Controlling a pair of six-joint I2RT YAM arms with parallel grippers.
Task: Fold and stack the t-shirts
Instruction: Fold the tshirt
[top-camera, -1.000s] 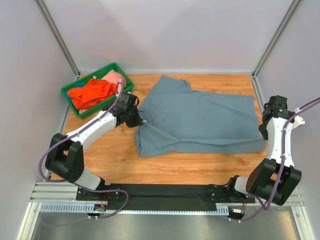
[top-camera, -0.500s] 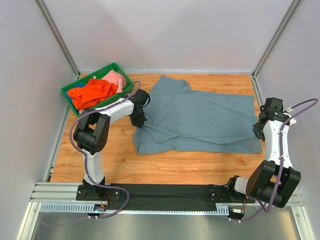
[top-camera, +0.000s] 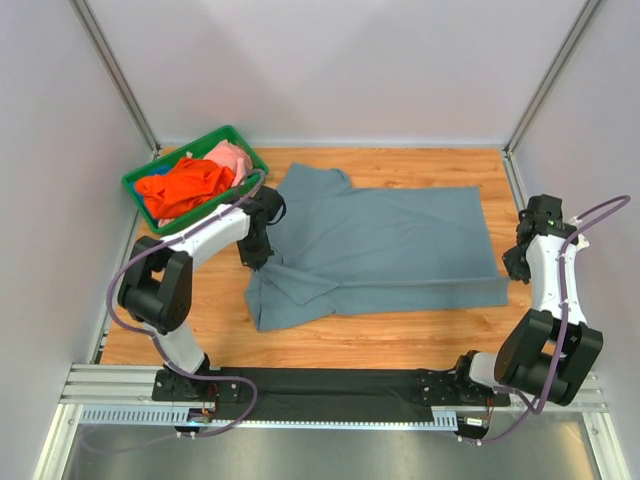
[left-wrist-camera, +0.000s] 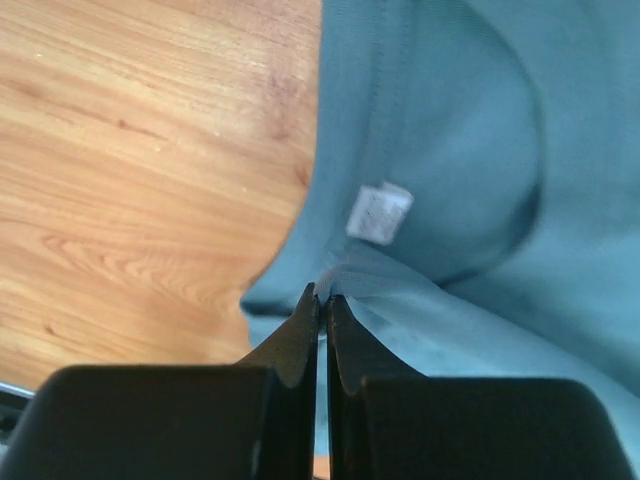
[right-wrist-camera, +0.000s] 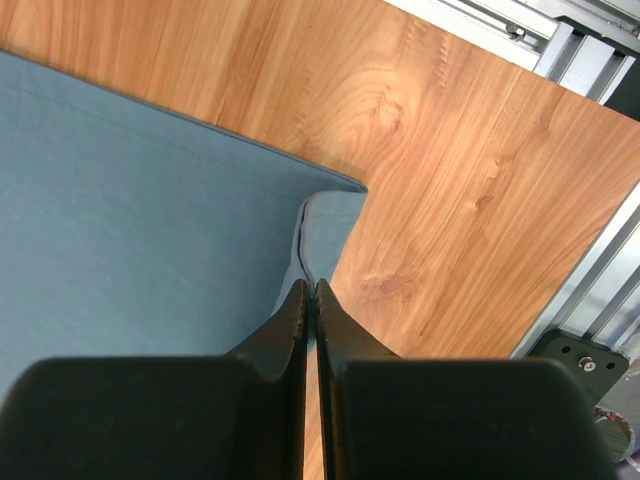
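Container: a green bin (top-camera: 137, 193) of rigid plastic, rectangular with a raised rim, sits at the upper left of the top view, turned at a slant to the bench (top-camera: 400, 328) edge.
Contents: an orange t-shirt (top-camera: 185, 185) lies crumpled across the middle of the bin; a pink t-shirt (top-camera: 232, 156) is bunched at its upper right end, touching the orange one.
Bench surface: wood-grain board, warm brown, smooth, with a metal rail along its near edge.
Task thing, place: the grey-blue t-shirt (top-camera: 390, 245) is spread on the bench in the centre of the top view, just right of the bin and outside it.
Material: soft matte knit, mostly flat, with gentle creases and a rumpled fold at its lower left.
Detail: a small white neck label (left-wrist-camera: 380, 212) shows inside the collar in the left wrist view, blurred.
Long axis: runs left to right across the frame, collar end at the left, straight hem at the right.
Sleeves: one points to the upper left; the other lies folded over at the lower left.
Left gripper (left-wrist-camera: 322, 296): jaws pressed together, pinching a ridge of the grey-blue cloth just below the neck label.
Right gripper (right-wrist-camera: 310, 288): jaws pressed together on the curled lower right hem corner of the same shirt.
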